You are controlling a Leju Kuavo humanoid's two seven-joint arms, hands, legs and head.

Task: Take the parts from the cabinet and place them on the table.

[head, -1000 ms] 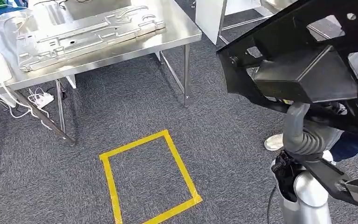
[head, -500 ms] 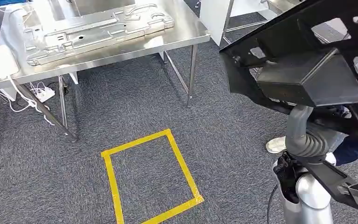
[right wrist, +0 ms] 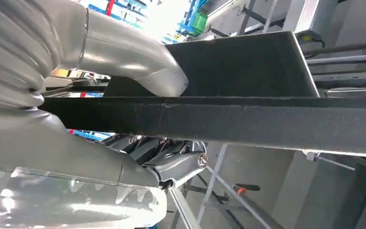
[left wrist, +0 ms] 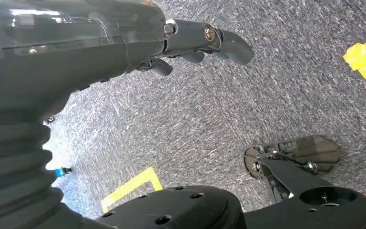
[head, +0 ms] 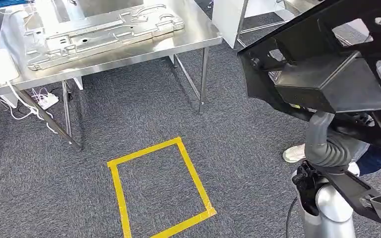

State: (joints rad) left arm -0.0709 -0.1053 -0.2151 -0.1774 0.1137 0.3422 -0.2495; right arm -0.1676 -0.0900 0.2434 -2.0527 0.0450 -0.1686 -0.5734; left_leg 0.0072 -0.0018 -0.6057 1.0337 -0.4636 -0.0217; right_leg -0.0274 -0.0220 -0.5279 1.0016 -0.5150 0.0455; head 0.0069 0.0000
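Note:
My right hand (right wrist: 143,76) grips a large black moulded part (head: 327,74), held high at the right of the head view. In the right wrist view the thumb lies over the part's black bar (right wrist: 248,119) and the grey fingers (right wrist: 171,160) curl beneath it. In the head view the part hides the hand, with the grey ribbed wrist (head: 322,144) below it. My left hand (left wrist: 190,43) hangs over the carpet with fingers apart and nothing in it. The steel table (head: 198,29) stands at the upper left and carries a flat silver stamped plate (head: 99,29).
A yellow tape square (head: 158,188) marks the grey carpet before the table. A white box (head: 1,67) with cables sits at the table's left end. A white cabinet panel (head: 225,17) stands behind the table. A person's shoe (head: 293,153) shows beside my right arm.
The whole picture has shifted a little, so the table now sits slightly further right and higher: the camera has moved. The black part stays held in my right hand.

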